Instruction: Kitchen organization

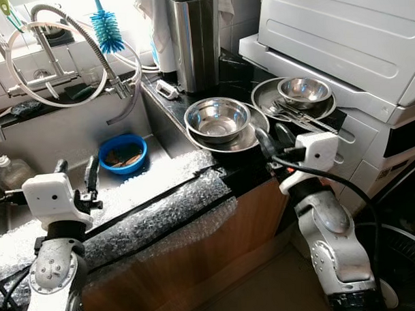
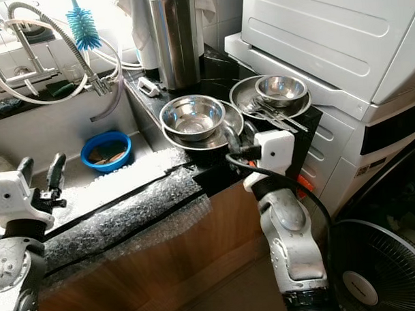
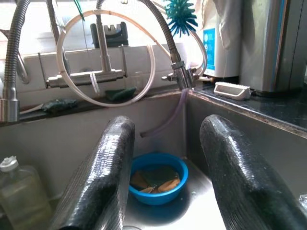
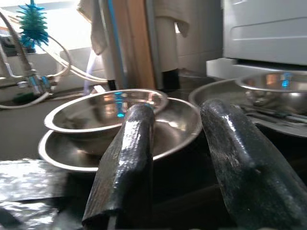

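The right gripper (image 1: 275, 141) hovers with its two black fingers parted and empty at the near edge of the black table (image 1: 240, 71), just short of a steel bowl (image 1: 217, 118) nested in a wide steel plate (image 1: 240, 142). The bowl and plate lie directly ahead of the gripper, slightly to its left and farther away; in the right wrist view the plate's rim (image 4: 182, 136) sits close behind the fingertips without visibly touching them. To the right and farther back, a smaller steel bowl (image 1: 304, 91) rests in a second plate (image 1: 265, 96) with loose cutlery (image 1: 298, 115) lying across it, below a white appliance (image 1: 340, 35). A tall steel canister (image 1: 196, 40) stands at the far side of the table, with a small white brush (image 1: 167, 89) near its base on the left.

On the left, the left gripper (image 1: 76, 176) is held open and empty over the near rim of the sink (image 1: 77, 133). A blue bowl (image 1: 123, 154) holding brownish scraps sits on the sink floor beyond it, well apart from the fingers. A coiled spring faucet (image 1: 67, 37) and a blue bottle brush (image 1: 106, 26) stand at the far side. A plastic bottle (image 1: 10, 171) sits at the sink's left. Bubble wrap (image 1: 155, 212) covers the near front edge.
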Controlling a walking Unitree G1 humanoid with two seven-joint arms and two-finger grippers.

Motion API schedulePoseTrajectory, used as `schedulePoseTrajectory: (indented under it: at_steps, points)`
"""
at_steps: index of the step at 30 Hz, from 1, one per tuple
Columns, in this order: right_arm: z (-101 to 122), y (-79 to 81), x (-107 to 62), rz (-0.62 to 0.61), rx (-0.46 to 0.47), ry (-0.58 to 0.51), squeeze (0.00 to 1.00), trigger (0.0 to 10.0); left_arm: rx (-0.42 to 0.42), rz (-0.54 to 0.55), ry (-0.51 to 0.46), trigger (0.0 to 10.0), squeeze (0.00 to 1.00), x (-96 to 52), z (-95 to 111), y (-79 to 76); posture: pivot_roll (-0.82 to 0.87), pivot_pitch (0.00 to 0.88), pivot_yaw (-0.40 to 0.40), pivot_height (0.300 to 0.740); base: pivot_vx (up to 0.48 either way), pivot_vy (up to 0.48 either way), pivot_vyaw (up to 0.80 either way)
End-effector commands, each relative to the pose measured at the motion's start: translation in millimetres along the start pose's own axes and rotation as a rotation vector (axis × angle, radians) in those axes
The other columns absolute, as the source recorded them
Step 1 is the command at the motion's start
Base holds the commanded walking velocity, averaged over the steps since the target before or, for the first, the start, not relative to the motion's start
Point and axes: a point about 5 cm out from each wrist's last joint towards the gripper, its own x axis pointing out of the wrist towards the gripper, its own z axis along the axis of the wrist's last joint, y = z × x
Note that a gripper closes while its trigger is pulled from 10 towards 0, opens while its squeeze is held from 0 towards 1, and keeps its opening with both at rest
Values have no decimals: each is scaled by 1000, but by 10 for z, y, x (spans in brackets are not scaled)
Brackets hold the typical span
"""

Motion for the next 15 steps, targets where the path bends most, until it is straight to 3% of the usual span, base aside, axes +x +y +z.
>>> schedulePoseTrajectory:
  at_steps: [1,9,15]
  points:
    - [-27,-12,-12,-7,-5,4,0,10000,12,13,-11,10000,0,8,-1,21,-139,0,45,740,0,0,0]
    - [-11,-72,63,-24,7,-20,0,10000,-12,60,-29,10000,0,-18,-8,9,-113,0,22,740,0,0,0]
    - [-43,88,150,-1,25,-31,0,10000,-17,58,-37,10000,0,36,-17,50,-96,0,38,740,0,0,0]
